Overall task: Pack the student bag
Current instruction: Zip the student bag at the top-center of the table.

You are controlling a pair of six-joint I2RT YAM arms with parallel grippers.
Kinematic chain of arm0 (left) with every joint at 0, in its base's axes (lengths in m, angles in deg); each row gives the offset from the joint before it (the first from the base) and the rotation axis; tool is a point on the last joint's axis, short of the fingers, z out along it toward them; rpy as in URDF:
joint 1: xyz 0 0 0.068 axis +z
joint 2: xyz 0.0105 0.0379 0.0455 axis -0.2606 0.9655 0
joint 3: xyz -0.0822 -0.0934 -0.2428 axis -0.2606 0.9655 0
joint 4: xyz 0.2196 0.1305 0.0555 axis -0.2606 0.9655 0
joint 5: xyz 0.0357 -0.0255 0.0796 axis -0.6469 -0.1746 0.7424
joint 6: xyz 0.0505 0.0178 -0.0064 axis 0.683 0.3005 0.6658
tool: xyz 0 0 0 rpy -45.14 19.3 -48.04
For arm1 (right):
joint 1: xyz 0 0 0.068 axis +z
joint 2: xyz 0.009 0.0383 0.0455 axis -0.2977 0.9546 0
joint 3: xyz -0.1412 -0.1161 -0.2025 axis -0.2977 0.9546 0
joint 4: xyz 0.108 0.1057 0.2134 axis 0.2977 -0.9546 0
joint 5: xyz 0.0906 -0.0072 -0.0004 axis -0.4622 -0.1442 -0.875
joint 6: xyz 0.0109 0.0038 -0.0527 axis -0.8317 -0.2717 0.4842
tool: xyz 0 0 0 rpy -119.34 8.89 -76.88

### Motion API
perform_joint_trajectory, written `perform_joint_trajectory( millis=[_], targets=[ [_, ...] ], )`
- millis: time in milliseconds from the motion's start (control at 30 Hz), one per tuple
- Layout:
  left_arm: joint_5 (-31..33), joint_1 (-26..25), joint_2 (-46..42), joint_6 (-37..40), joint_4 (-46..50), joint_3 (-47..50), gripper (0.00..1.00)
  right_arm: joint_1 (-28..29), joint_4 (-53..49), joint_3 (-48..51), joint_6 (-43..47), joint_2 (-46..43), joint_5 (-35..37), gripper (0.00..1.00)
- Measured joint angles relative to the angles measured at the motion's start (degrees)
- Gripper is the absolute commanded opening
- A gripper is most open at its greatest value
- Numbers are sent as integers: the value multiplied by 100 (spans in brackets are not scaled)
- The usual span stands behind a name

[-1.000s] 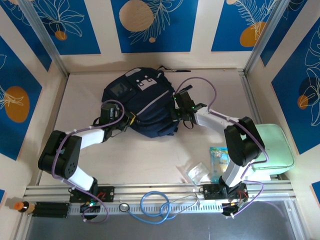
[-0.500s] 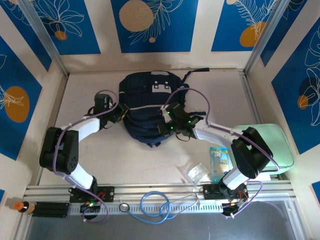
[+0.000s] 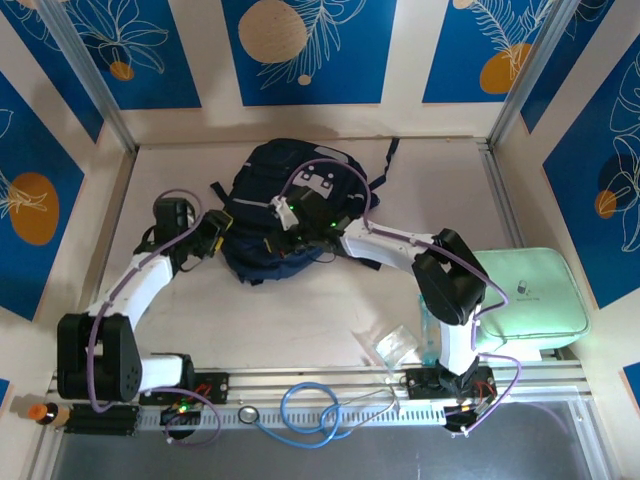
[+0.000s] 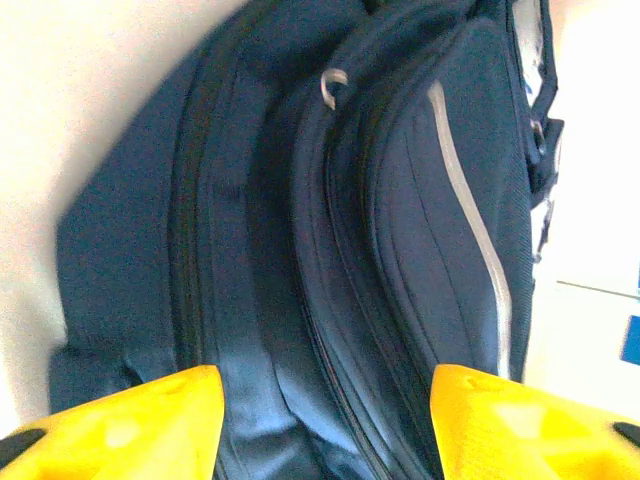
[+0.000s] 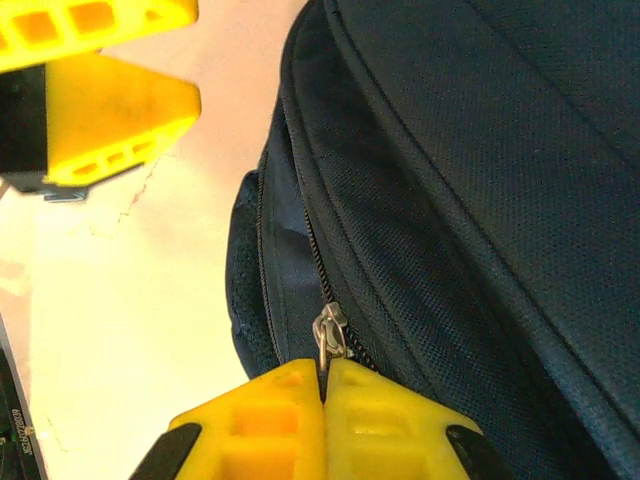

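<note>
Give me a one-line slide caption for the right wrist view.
Right tool shut on the metal zipper pull at the edge of the navy student bag.

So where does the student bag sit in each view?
Top external: student bag upper centre, under the right arm.
Left wrist: bag across centre and right, pale stripe at right.
Right wrist: bag centre and right, zip pull in the shut right pincer.
Shared landmark: open left pincer beside the bag's left edge.
</note>
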Motion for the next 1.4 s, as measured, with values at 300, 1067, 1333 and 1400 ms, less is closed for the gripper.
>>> perform_joint_trajectory(
  millis=[300, 1067, 1333, 1400],
  targets=[
    [-380, -483, 107, -905, -640, 262, 56, 55, -55, -208, -42, 179, -57, 0],
    [-306, -979, 1145, -1368, -1576, 240, 9, 83, -44, 162, -162, 9, 225, 0],
    [-260, -986, 1187, -1185, -1163, -55, 0, 46, -46, 890, -411, -592, 815, 0],
    [-258, -992, 1187, -1108, -1097, -125, 0, 31, -50, 1045, -474, -732, 997, 0]
  ],
)
